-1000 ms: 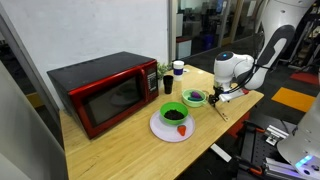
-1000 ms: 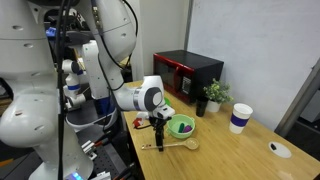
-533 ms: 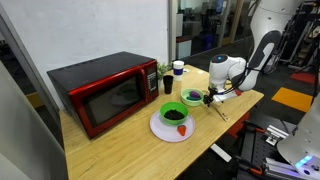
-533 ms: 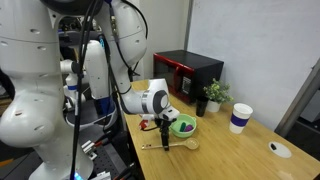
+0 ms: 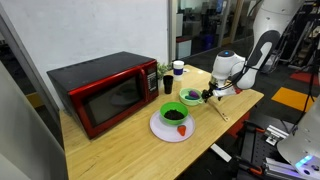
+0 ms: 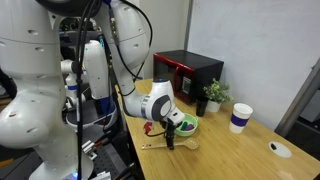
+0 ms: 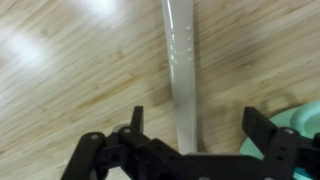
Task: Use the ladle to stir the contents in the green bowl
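Ladle (image 7: 178,60) lies flat on the wooden table (image 7: 60,70). Its handle runs from 12 o'clock down between the released, spread jaws of the gripper (image 7: 195,122), and we see neither finger touching it. In an exterior view, the green bowl (image 5: 173,115) sits on a white plate (image 5: 158,130), near the gripper's 8 o'clock.
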`<state>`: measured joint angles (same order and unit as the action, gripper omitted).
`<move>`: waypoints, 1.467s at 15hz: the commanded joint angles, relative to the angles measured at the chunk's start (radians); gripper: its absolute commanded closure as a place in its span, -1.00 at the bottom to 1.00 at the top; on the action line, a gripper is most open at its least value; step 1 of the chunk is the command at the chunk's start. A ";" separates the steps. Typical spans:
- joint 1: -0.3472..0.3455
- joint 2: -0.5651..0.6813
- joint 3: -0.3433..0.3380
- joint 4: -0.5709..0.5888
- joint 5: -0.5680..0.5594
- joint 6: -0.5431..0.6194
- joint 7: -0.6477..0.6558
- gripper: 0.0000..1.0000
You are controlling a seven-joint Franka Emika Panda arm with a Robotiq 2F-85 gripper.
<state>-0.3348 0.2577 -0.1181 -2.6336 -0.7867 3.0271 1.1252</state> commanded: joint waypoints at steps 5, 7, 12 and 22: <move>-0.167 0.001 0.096 -0.044 0.108 0.076 -0.208 -1.00; -0.192 -0.004 0.124 -0.043 0.121 0.068 -0.233 -1.00; -0.235 -0.006 0.176 -0.037 0.139 0.060 -0.269 -1.00; -0.234 0.007 0.176 -0.028 0.111 0.049 -0.257 -1.00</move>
<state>-0.5485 0.2582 0.0500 -2.6610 -0.6769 3.0727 0.8979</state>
